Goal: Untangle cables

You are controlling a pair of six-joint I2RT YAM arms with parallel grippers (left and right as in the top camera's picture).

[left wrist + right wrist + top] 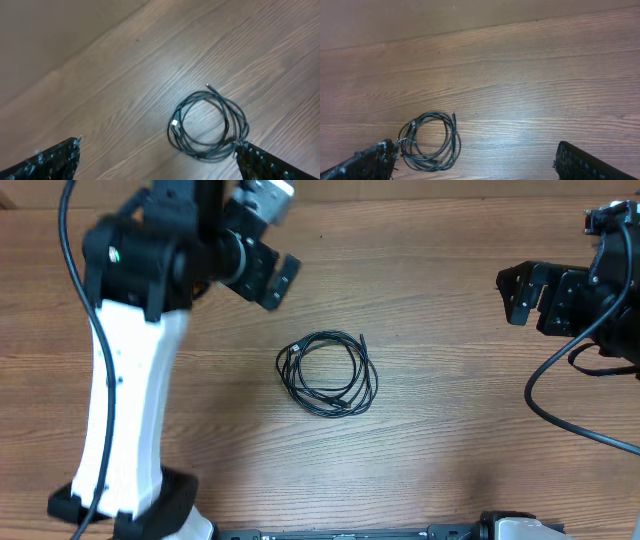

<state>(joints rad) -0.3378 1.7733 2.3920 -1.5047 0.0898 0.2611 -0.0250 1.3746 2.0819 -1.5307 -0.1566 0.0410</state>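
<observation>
The cables (328,373) lie as one coiled bundle of thin black cords on the middle of the wooden table, with a small light plug at the coil's left side. My left gripper (268,276) hangs open up and to the left of the coil, apart from it. In the left wrist view the cables (210,125) sit ahead, near the right fingertip (255,160), and the left gripper (157,157) holds nothing. My right gripper (525,290) stands open far to the right. Its wrist view shows the cables (429,142) beside the left fingertip (375,157), with the right gripper (472,162) wide and holding nothing.
The wooden table (450,440) fills the scene. Thick black arm cables (560,410) loop at the right edge. The left arm's white link (130,400) stands at the lower left. A dark rail (350,534) runs along the front edge.
</observation>
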